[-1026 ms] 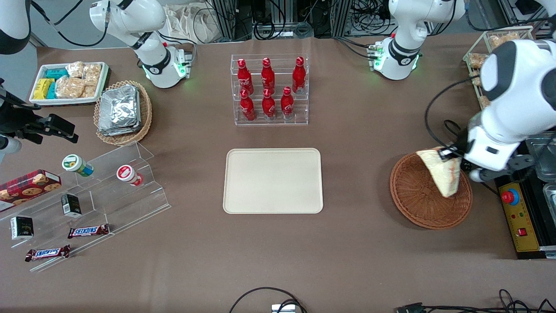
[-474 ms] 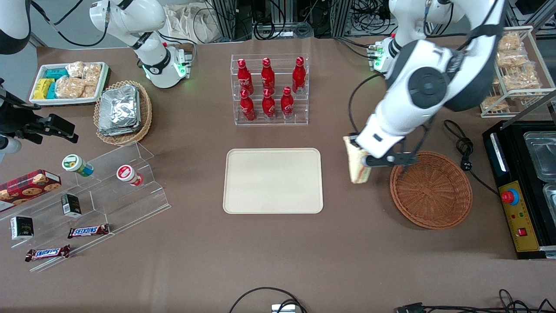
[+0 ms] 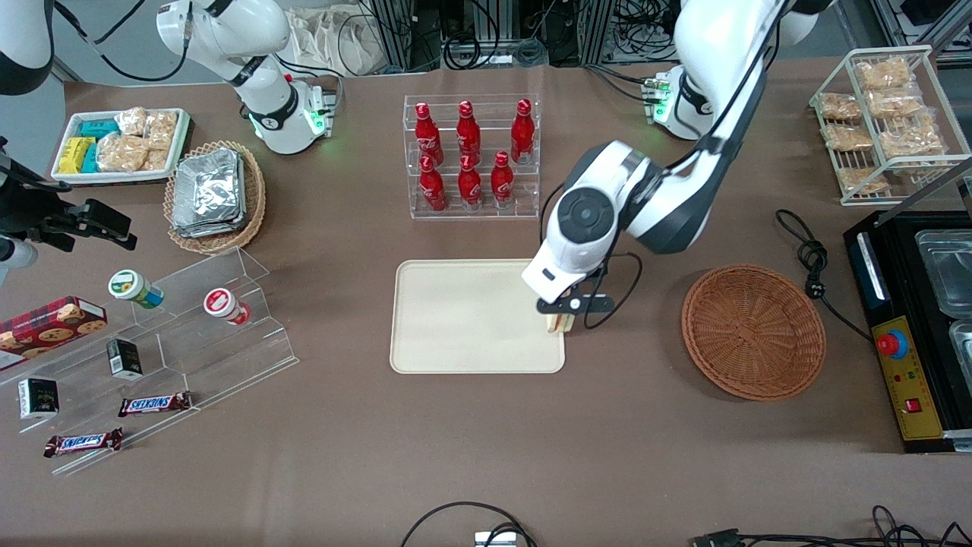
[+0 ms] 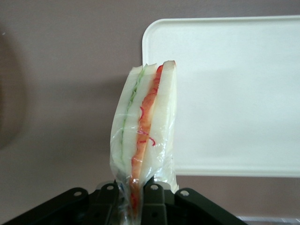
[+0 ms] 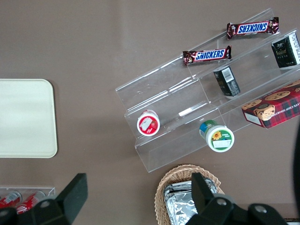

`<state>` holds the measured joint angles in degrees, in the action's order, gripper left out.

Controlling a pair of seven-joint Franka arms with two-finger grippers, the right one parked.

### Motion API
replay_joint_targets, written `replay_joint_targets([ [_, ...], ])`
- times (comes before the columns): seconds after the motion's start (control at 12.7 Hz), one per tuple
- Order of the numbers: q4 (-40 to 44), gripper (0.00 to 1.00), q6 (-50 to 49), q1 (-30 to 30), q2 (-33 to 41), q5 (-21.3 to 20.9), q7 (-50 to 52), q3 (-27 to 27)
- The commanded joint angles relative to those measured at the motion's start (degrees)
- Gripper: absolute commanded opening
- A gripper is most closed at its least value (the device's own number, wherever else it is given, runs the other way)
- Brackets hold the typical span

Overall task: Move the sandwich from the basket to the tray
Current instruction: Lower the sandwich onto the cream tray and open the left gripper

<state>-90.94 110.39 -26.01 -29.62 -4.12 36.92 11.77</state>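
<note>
One clear-wrapped triangular sandwich of white bread with red-orange filling (image 4: 145, 126), clamped in the left arm's hand (image 4: 133, 194), above the working-arm edge of the tray.

Hand's two black fingers (image 4: 152, 199) pinch the wrapped wedge at one end; wedge stands on edge, layers of bread, green and red filling facing the wrist camera. In front view the hand (image 3: 562, 313) hangs over the rim of the flat cream-beige rectangular plastic tray (image 3: 456, 319), sandwich (image 3: 560, 323) mostly hidden beneath it. Round reddish-brown wicker basket (image 3: 752, 330) sits on the brown desk (image 3: 486, 441), well apart, toward the working arm's end.
</note>
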Motion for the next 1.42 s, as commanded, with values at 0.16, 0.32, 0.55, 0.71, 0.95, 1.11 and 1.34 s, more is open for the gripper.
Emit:
replay_joint_targets([
  [0.16,3.84,0.00,2.99,-2.55,-6.05,-2.83,2.18,-0.70],
  [0.32,3.93,0.00,4.48,-3.60,-7.55,-6.23,3.33,-0.70],
  [0.55,3.76,0.00,5.98,-3.87,-8.96,-7.40,5.09,-0.70],
  [0.71,3.32,0.00,7.20,-4.14,-9.05,-7.57,5.09,-0.70],
  [0.95,3.23,0.09,8.08,-4.31,-9.93,-7.66,5.27,-0.70],
  [1.11,3.05,0.51,8.79,-4.31,-10.02,-7.66,5.18,-0.88],
  [1.34,2.00,1.00,11.16,-4.40,-9.93,-7.75,5.09,-1.40],
])
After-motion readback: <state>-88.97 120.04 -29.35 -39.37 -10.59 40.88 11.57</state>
